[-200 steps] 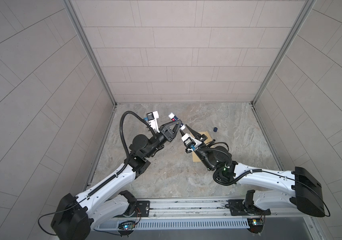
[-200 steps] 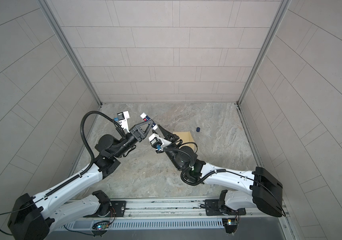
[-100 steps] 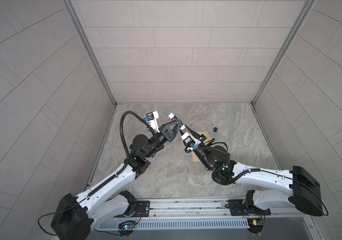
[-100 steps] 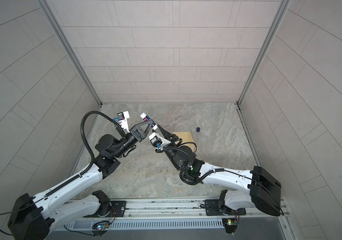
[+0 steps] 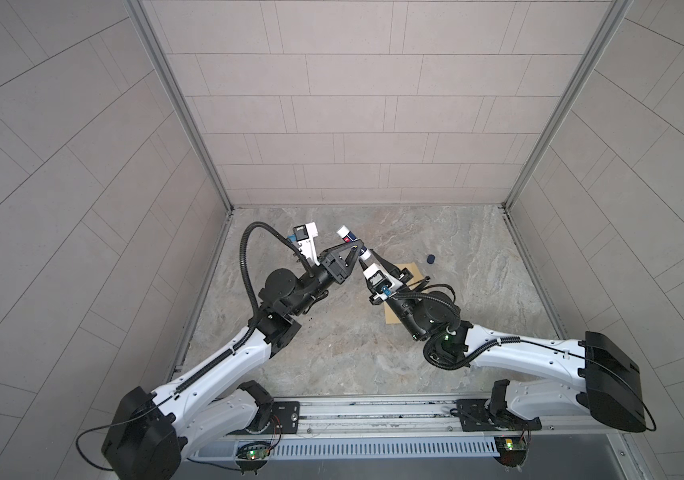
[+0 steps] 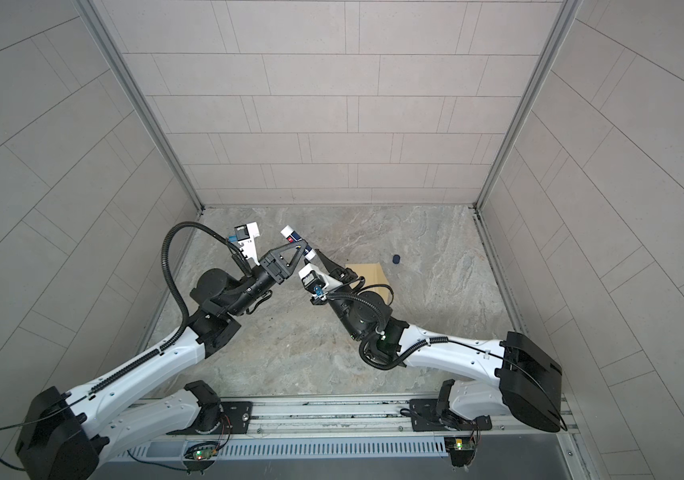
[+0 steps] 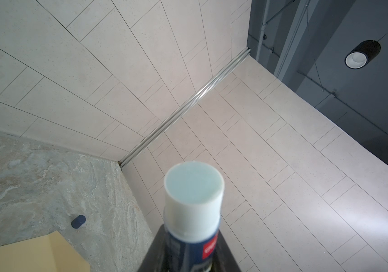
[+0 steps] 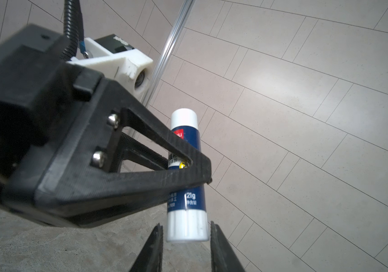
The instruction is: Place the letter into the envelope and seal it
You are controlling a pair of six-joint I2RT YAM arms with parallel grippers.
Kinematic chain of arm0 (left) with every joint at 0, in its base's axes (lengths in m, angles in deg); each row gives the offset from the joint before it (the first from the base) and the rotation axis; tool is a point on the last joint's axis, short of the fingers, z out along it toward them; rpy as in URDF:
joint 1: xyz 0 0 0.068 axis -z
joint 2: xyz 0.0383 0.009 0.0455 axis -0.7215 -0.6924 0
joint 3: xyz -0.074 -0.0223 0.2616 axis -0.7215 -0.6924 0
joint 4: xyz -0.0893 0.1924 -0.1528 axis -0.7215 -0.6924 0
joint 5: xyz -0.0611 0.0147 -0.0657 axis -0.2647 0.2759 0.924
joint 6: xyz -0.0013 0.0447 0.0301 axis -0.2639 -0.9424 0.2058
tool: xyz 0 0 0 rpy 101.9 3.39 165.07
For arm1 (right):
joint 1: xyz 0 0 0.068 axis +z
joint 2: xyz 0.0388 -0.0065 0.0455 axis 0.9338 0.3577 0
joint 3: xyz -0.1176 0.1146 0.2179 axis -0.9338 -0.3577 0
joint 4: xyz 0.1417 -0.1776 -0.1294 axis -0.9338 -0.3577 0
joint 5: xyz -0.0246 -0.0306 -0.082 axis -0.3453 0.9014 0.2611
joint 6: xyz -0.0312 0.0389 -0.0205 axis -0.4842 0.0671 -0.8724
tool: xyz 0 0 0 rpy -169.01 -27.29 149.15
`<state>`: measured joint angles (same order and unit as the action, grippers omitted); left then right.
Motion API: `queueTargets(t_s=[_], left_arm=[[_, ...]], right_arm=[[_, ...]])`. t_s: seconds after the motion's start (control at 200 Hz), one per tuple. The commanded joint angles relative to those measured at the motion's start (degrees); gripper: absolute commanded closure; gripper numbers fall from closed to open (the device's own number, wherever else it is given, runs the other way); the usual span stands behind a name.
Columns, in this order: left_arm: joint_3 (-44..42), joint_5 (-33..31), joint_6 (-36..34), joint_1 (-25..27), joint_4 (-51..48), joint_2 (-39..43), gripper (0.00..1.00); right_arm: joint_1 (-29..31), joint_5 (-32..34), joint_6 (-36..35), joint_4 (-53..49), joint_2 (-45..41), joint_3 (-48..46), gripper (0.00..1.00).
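Note:
My left gripper [image 5: 357, 249] is shut on a blue-and-white glue stick [image 5: 350, 240], raised above the floor in both top views, glue stick [image 6: 296, 241]. In the left wrist view the glue stick's [image 7: 194, 200] white end points at the camera. My right gripper [image 8: 185, 227] is open, its fingers [image 8: 155, 237] standing either side of the glue stick's [image 8: 185, 223] white base with narrow gaps. The yellow-tan envelope [image 5: 413, 270] lies flat under the right arm, partly covered, and its corner shows as the envelope [image 7: 23, 254]. The letter is out of view.
A small dark blue cap [image 5: 430, 259] lies on the stone floor beyond the envelope; the same cap [image 7: 78, 221] shows in the left wrist view. Tiled walls close in three sides. The left gripper's [image 8: 200, 169] black frame fills much of the right wrist view.
The right arm has crept slightly toward the left gripper and the stick's base. The left arm and the stick hold still.

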<state>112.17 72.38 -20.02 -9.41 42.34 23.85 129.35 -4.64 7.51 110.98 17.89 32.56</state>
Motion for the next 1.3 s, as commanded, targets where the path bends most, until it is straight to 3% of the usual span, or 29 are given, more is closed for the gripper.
queueTargets(t_s=[0.0, 0.365, 0.495, 0.565, 0.625, 0.74, 0.866, 1.016, 1.101, 1.171, 1.296], left_arm=[[1.2, 0.3, -0.1, 0.2, 2.3, 0.4, 1.0], [1.2, 0.7, -0.1, 0.2, 2.2, 0.1, 1.0], [1.2, 1.2, -0.7, 0.2, 2.2, -0.2, 1.0], [1.2, 1.8, -1.5, 0.2, 2.2, -0.3, 1.0], [1.2, 2.9, -2.8, 0.2, 2.2, -0.3, 1.0], [1.6, 5.9, -6.1, 0.2, 1.8, 0.1, 1.0], [2.3, 8.5, -8.2, 0.2, 1.9, -0.2, 1.0], [2.7, 9.8, -8.7, 0.3, 1.9, -0.7, 1.0], [2.6, 9.5, -8.7, 0.2, 1.7, -0.7, 1.0], [2.7, 8.4, -8.5, 0.2, 0.5, -0.4, 1.0], [3.1, 7.1, -8.7, 0.2, -1.7, 0.3, 1.0]], right_arm=[[-0.4, 0.5, 1.2, 2.7, -0.2, 1.4, 0.68], [-0.6, -2.1, 2.3, 1.1, -1.1, 1.6, 0.86], [-2.2, -5.8, 8.4, -0.5, -3.0, 1.2, 0.89], [-6.9, -14.2, 19.5, -4.4, -5.5, 1.3, 0.92], [-14.2, -26.0, 34.1, -7.2, -6.8, 1.9, 0.95], [-25.1, -42.0, 57.1, -4.8, -5.5, 2.5, 1.0], [-29.1, -53.9, 69.0, -4.8, -2.6, 5.0, 1.0], [-29.4, -59.8, 78.4, 5.0, 0.8, 4.8, 0.98], [-29.3, -62.1, 79.7, 7.2, 2.3, 5.4, 0.95], [-29.3, -64.1, 77.4, 5.3, 2.5, 6.0, 0.87], [-29.2, -63.8, 63.3, -8.2, -1.5, 5.5, 0.67]])
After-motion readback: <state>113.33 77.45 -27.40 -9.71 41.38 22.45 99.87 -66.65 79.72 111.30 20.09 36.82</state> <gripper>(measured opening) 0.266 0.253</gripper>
